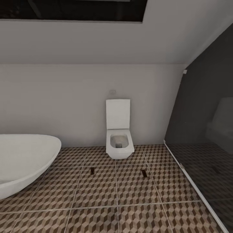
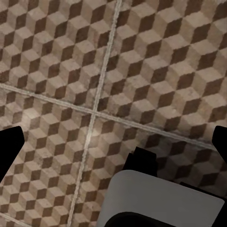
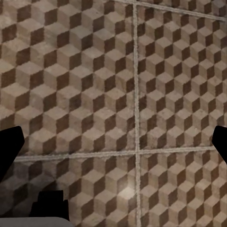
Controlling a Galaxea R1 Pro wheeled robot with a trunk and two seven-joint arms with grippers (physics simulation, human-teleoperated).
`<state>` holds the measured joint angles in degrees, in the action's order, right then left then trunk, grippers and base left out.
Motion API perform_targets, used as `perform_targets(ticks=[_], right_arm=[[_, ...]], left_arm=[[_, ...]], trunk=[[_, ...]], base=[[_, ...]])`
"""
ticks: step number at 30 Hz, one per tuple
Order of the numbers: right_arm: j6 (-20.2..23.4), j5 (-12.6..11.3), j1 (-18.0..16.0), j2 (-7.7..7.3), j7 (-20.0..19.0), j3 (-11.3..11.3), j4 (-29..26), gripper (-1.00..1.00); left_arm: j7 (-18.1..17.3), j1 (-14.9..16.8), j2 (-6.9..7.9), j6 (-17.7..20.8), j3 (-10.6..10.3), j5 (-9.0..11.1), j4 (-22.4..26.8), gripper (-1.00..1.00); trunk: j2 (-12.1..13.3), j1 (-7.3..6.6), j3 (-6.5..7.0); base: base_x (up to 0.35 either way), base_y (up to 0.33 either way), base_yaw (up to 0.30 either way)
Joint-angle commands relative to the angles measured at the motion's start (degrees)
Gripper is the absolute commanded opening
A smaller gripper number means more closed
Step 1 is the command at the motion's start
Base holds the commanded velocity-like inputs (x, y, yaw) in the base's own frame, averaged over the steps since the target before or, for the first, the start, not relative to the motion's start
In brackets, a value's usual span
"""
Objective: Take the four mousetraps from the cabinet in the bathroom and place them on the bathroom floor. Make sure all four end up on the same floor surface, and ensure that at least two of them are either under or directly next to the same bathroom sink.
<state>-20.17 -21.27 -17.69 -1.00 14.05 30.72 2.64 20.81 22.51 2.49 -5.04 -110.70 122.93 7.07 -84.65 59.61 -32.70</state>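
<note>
Brown cube-pattern bathroom floor (image 1: 97, 194) carries two mousetraps: one (image 1: 93, 171) lies before the bathtub's (image 1: 22, 161) tip, another (image 1: 143, 173) right of it, both well apart, in front of the white toilet (image 1: 119, 136). Dark glass panel (image 1: 207, 129) at right. Left hand (image 2: 113, 142) and right hand (image 3: 113, 142) both spread wide, empty, over tiles.

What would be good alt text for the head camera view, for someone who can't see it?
A white wall-hung toilet with its lid up stands against a pale wall, over a floor of brown, beige and white cube-patterned tiles. Two small dark flat objects, possibly mousetraps, lie on the tiles before it. A white oval bathtub sits left, a dark glass panel right.
</note>
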Motion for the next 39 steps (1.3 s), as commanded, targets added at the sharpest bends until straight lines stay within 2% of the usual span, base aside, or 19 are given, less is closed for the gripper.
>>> perform_targets(ticks=[1, 39], right_arm=[[-0.3, -0.44, -0.06, 0.02, 0.01, 0.49, 0.18, 1.0], [-0.3, -0.44, -0.06, 0.03, 0.01, 0.49, 0.17, 1.0]], left_arm=[[0.37, 0.08, 0.07, -0.41, -0.48, 0.56, 0.3, 1.0], [0.38, 0.08, 0.11, -0.41, -0.48, 0.56, 0.28, 1.0]], trunk=[[-0.03, 0.0, -0.06], [-0.03, 0.0, -0.06]], base=[[0.0, 0.0, 0.0], [0.0, 0.0, 0.0]])
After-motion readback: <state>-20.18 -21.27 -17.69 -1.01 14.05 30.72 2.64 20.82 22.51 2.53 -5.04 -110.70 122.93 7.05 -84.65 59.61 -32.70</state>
